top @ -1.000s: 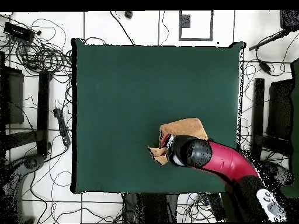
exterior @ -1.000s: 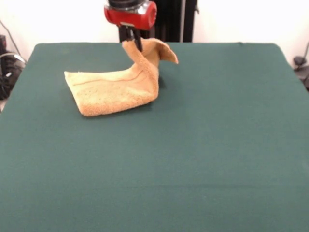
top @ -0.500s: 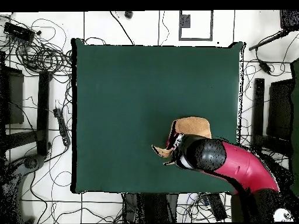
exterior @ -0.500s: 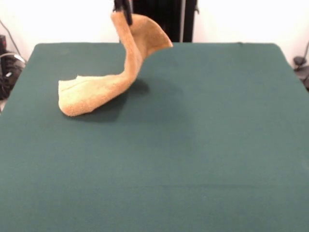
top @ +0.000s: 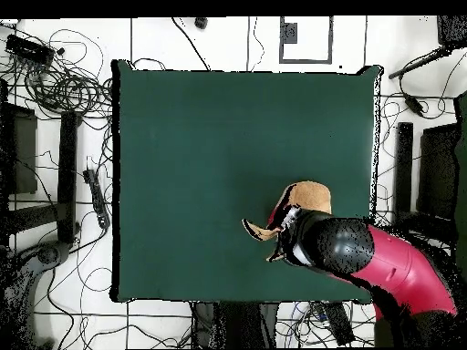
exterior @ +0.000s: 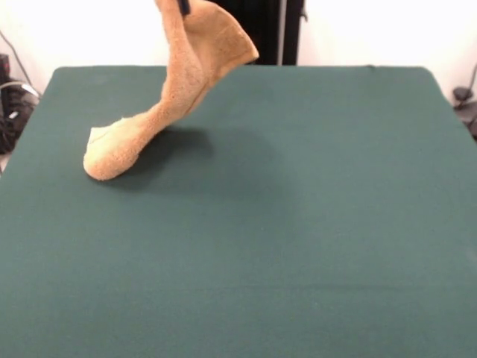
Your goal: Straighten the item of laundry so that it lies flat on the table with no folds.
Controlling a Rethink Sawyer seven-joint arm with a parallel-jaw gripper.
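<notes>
Gripper (exterior: 182, 4) pinches the towel (exterior: 182, 82) at top edge; low end touches table (exterior: 313, 224). Overhead, the arm (top: 365, 260) hides most of it.

The surface (exterior: 313, 246) lies bare over its whole near part and one full side in the front view; passage there is unobstructed. The sole obstacle is the towel (exterior: 179, 82), which rises as a slanted column from one low end resting on the cloth up to the tool (exterior: 183, 6) at the top edge. In the overhead view, the red arm (top: 383, 264) overhangs the surface's corner beside the towel (top: 306, 196).
</notes>
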